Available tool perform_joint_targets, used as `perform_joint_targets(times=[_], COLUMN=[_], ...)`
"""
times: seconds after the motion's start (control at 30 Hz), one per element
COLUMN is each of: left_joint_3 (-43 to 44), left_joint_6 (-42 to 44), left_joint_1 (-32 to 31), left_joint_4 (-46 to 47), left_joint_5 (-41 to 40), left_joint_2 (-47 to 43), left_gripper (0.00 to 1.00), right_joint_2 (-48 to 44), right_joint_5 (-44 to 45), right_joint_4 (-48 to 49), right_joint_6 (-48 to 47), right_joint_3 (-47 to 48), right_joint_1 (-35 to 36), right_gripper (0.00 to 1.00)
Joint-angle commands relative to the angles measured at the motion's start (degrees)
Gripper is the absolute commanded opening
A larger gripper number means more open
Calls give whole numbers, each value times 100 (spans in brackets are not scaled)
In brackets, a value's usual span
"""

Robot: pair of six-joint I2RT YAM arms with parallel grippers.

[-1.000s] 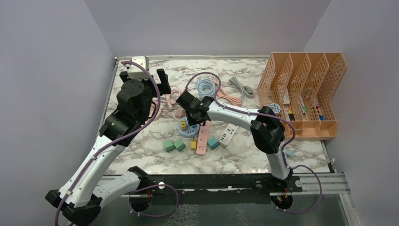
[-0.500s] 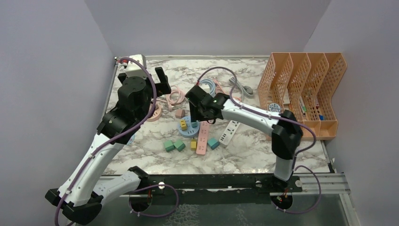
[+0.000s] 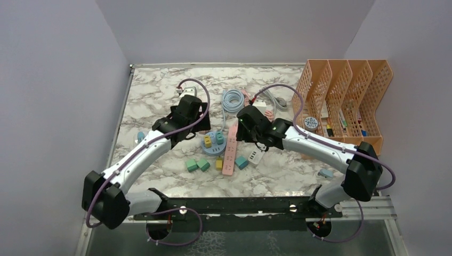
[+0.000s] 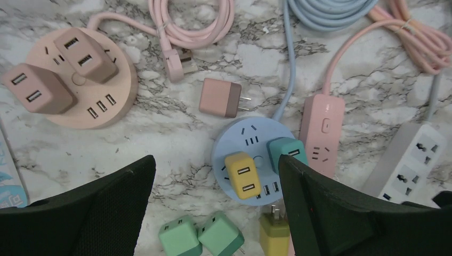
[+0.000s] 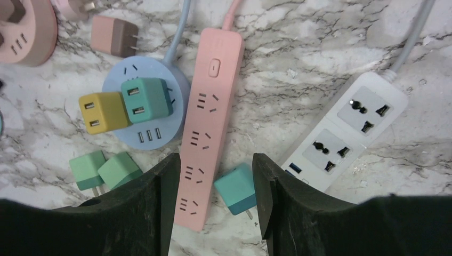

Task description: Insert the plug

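A round blue power hub [image 4: 250, 136] lies mid-table [image 3: 212, 149] with a yellow plug [image 4: 242, 175] and a teal plug [image 4: 285, 149] seated in it. A pink power strip [image 5: 205, 122] and a white power strip [image 5: 346, 133] lie to its right. Loose plugs lie around: a pink one [image 4: 219, 97], two green ones [image 4: 181, 237], a yellow one [image 4: 273, 234] and a teal one [image 5: 234, 189]. My left gripper [image 4: 216, 165] is open and empty above the table behind and left of the hub. My right gripper [image 5: 214, 160] is open and empty above the pink strip's far end.
A round pink hub [image 4: 80, 80] with two plugs in it lies left of the blue hub. Coiled pink [image 4: 192, 21] and blue [image 3: 233, 100] cables lie behind. An orange file rack [image 3: 341, 106] stands at the right edge.
My left arm swung from the back left corner down and right, to behind and left of the blue hub. My right gripper moved right and up, over the pink strip's far end.
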Motion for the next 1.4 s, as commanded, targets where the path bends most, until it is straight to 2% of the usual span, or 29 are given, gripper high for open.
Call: perform_joint_targets(times=[0.0,0.23,0.37,0.43,0.63,0.87,1.17,1.37], left_joint_3=[-62,115,379,499,612,729,811,906], left_joint_6=[-304,155,444,457,449,494,534,582], left_joint_1=[384,740,752,749,745,744,751,736], left_joint_4=[293,802,923,895,975,971,974,970], left_joint_5=[729,1318,1602,1619,1397,1109,985,923], left_joint_2=[594,1905,2460,2658,3180,3458,3561,3254], left_gripper=[88,88,81,78,78,78,54,50], right_joint_2=[-314,-262,-204,-168,-238,-278,-391,-530], right_joint_5=[534,652,604,605,563,513,294,222], right_joint_4=[491,513,678,541,649,701,870,921], right_joint_6=[6,-279,-561,-650,-974,-1364,-1401,-1393], right_joint_3=[-148,-230,-254,-118,-269,-310,-496,-613], right_joint_1=[-43,-70,-119,-140,-177,-233,-358,-451], right_gripper=[51,51,51,50,50,50,47,47])
